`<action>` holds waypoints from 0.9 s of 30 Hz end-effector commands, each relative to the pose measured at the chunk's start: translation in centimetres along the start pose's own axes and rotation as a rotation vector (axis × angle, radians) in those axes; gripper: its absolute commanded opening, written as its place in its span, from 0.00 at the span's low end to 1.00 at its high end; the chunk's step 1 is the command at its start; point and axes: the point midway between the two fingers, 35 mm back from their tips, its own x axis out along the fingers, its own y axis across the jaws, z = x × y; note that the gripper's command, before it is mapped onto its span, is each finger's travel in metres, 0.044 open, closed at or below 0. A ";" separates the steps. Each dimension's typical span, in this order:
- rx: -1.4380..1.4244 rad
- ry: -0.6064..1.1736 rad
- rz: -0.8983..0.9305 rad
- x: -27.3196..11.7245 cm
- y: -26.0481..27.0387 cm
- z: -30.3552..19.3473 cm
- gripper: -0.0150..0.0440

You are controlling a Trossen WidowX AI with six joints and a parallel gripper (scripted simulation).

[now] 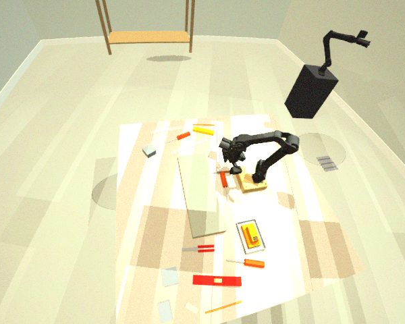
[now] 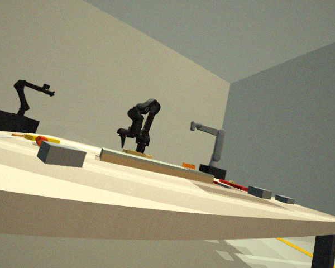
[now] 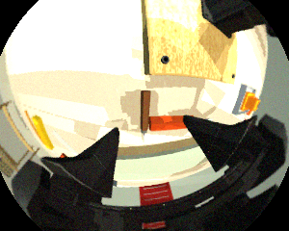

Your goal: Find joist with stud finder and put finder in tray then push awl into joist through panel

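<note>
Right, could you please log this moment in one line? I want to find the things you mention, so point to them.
hand (image 1: 232,165) (image 2: 121,139) (image 3: 152,123): open, empty | stud finder (image 1: 250,235) (image 3: 250,103): in tray (image 1: 242,246) (image 3: 240,99) | awl: not held
</note>
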 end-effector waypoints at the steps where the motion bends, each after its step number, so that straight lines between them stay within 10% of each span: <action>1: 0.162 -0.015 0.002 0.4 0.4 1.3 1.00; 27: 0.162 -0.016 0.002 2.2 0.3 1.5 1.00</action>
